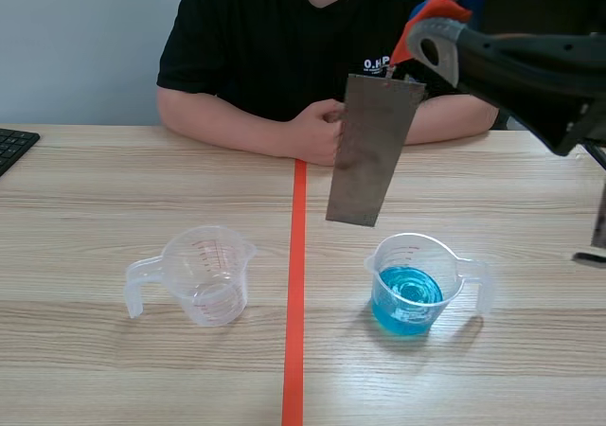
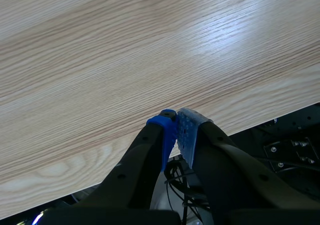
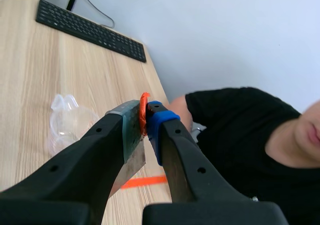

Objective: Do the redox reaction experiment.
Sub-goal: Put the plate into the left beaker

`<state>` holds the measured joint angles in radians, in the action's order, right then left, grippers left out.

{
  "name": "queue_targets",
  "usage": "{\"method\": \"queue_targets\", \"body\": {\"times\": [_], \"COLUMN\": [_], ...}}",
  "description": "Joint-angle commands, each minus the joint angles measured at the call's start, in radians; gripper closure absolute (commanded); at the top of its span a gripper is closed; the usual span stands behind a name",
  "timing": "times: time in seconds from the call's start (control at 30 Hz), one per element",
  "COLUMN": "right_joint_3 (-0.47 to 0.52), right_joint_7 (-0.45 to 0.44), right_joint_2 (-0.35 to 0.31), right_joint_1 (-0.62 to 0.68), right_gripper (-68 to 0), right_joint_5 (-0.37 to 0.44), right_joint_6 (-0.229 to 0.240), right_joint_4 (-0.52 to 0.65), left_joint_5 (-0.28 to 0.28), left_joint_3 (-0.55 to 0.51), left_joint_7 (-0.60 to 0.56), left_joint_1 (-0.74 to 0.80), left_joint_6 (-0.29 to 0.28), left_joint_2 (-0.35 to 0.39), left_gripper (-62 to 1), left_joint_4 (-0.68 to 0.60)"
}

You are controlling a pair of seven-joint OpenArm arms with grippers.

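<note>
The right gripper (image 1: 409,43) is raised at the far right of the scene, clenched on a red tab at the top edge of a grey metal plate (image 1: 371,151). The plate hangs in the air, clear of the table (image 1: 95,189). Its long axis is close to upright, with the lower end leaning a little to the left and the broad face turned toward the near side. Its bottom edge is above and slightly left of the blue cup (image 1: 417,289), not touching the cup, and just right of the tape line (image 1: 295,284). In the right wrist view the fingers (image 3: 165,135) pinch the red tab between them, and the plate points down and away from the gripper (image 3: 145,117).

The blue cup stands right of the tape line, partly filled with blue liquid, its handle to the right. An empty cup (image 1: 201,275) stands left of the line, well apart from the blue cup, its handle to the left. It also shows in the right wrist view (image 3: 70,122), beyond the plate.

The left gripper (image 2: 177,122) holds nothing. Its pads are pressed together over the table's edge (image 2: 150,60).

A person (image 1: 284,38) in black sits at the far side, hands together (image 1: 317,133) on the table behind the plate. A keyboard (image 1: 14,147) lies at the far left.
</note>
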<state>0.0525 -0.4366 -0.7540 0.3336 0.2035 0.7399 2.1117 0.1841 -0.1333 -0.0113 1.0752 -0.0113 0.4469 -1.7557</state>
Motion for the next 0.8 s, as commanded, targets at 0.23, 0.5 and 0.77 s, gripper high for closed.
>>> {"method": "queue_targets", "body": {"times": [0.23, 0.5, 0.77], "right_joint_3": [-0.192, -0.360, -0.504], "right_joint_7": [0.123, 0.282, 0.404], "right_joint_2": [0.017, 0.141, 0.263], "right_joint_1": [-0.214, -0.372, -0.467], "right_gripper": [-1.6, -1.6, -1.5], "right_joint_5": [0.084, 0.090, 0.089], "right_joint_6": [0.000, 0.000, 0.001], "right_joint_4": [0.008, 0.008, -0.021], "left_joint_5": [0.006, 0.006, 0.006], "left_joint_3": [-0.002, -0.002, -0.002], "left_joint_7": [-0.014, -0.014, 0.016], "left_joint_1": [0.008, 0.008, 0.008], "left_joint_6": [-0.002, -0.002, -0.002], "left_joint_2": [0.000, 0.000, -0.001], "left_gripper": [-4.0, -4.0, -4.0], "left_joint_4": [-0.003, -0.003, 0.008]}}
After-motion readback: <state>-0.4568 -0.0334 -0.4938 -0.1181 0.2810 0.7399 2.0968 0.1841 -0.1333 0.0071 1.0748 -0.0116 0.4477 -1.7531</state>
